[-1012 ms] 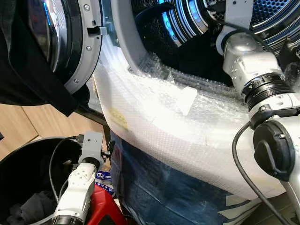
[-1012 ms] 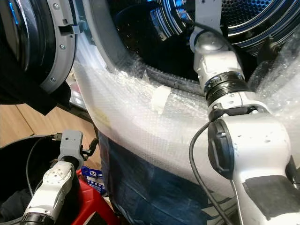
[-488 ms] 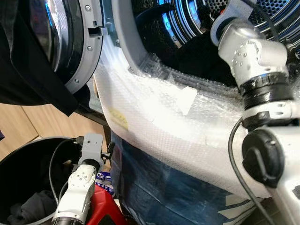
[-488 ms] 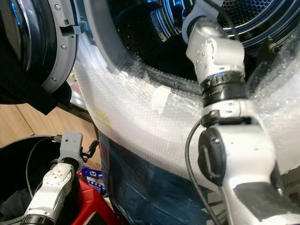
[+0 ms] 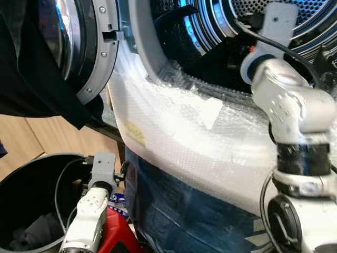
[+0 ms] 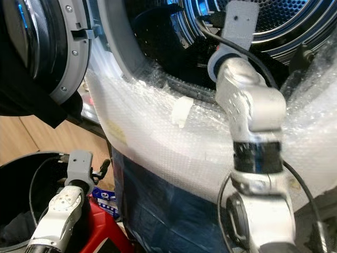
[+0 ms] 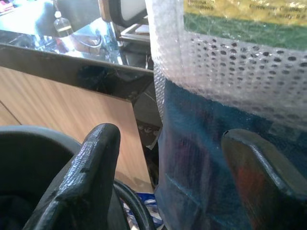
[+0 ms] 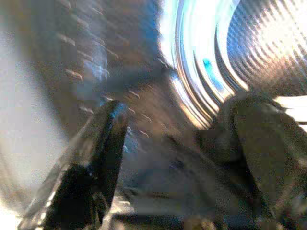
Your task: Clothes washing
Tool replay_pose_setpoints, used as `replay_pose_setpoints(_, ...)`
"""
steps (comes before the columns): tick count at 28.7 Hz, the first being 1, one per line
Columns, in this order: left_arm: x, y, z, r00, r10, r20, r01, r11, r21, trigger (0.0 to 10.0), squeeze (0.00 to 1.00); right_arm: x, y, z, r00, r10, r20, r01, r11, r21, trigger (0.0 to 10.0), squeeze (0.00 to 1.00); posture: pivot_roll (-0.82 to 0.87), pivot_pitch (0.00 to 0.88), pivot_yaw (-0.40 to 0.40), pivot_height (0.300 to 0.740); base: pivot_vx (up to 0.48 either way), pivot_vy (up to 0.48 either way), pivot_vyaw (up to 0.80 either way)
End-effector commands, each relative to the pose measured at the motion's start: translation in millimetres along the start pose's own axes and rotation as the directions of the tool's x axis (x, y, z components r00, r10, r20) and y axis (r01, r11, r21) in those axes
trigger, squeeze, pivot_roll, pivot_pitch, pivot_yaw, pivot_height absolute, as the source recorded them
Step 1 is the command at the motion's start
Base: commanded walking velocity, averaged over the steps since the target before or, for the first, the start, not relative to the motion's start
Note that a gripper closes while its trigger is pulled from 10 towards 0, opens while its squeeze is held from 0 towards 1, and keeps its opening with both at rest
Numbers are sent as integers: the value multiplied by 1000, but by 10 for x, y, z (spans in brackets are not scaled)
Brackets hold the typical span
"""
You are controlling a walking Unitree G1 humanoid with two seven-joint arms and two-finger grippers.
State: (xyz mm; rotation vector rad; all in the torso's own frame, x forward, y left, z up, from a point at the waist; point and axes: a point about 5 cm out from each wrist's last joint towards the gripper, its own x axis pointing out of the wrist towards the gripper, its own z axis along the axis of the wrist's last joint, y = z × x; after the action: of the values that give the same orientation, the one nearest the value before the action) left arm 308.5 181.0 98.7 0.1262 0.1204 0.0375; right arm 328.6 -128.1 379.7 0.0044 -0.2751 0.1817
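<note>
Presently your right gripper [image 8: 172,158], jaws wide and empty, sits inside the perforated steel drum [image 5: 310,18]; left gripper [image 7: 168,191], jaws wide, hangs beside the bubble-wrapped washer front [image 5: 174,132], above a round black basket [image 5: 31,174].

Both arms are silver metal. The right arm [image 5: 287,100] has a rounded, dimpled elbow housing, a black ribbed collar [image 5: 302,158], a round black cap [image 5: 283,224], a grey wrist block [image 6: 239,23] and loose black cables. The left arm [image 5: 87,219] has a grey block [image 5: 102,168] and black fingers [image 7: 91,163]
</note>
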Motion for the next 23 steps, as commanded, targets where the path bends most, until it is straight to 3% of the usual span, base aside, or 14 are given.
replay_pose_setpoints(1, -2, 20, 5, 1000, 2, -8, -2, 1000, -6, 10000, 0, -124, 18, 66, 999, 47, 22, -47, 999, -21, 10000, 0, -51, 0, -42, 740, 0, 0, 0)
replay_pose_setpoints(5, 1, 7, 6, 1000, -3, -8, 3, 1000, -6, 10000, 0, -217, -6, 9, 997, 81, -14, -81, 995, -53, 10000, 0, -55, 0, -39, 740, 0, 0, 0)
replay_pose_setpoints(9, 0, 2, 8, 1000, -5, -10, 5, 1000, -7, 10000, 0, -354, 70, -32, 976, 215, -21, -215, 976, -36, 10000, 0, -48, 0, -42, 740, 0, 0, 0)
replay_pose_setpoints(12, 0, 16, 16, 1000, 0, -8, 0, 1000, -5, 10000, 0, -430, 105, -65, 961, 275, -24, -276, 958, -80, 10000, 0, -49, 0, -40, 740, 0, 0, 0)
replay_pose_setpoints(18, 3, 19, 25, 1000, 3, -8, -3, 1000, -6, 10000, 0, -381, 224, -144, 943, 329, -52, -332, 940, -80, 10000, 0, -46, 0, -44, 740, 0, 0, 0)
replay_pose_setpoints(19, 3, 11, 32, 1000, 5, -5, -5, 1000, -9, 10000, 0, -286, 229, -105, 944, 327, -36, -329, 941, -78, 10000, 0, -31, 0, -50, 740, 0, 0, 0)
replay_pose_setpoints(23, 2, 18, 48, 1000, 10, -1, -10, 1000, -11, 10000, 0, -174, 190, -67, 952, 304, -30, -305, 949, -79, 10000, 0, -27, 0, -50, 740, 0, 0, 0)
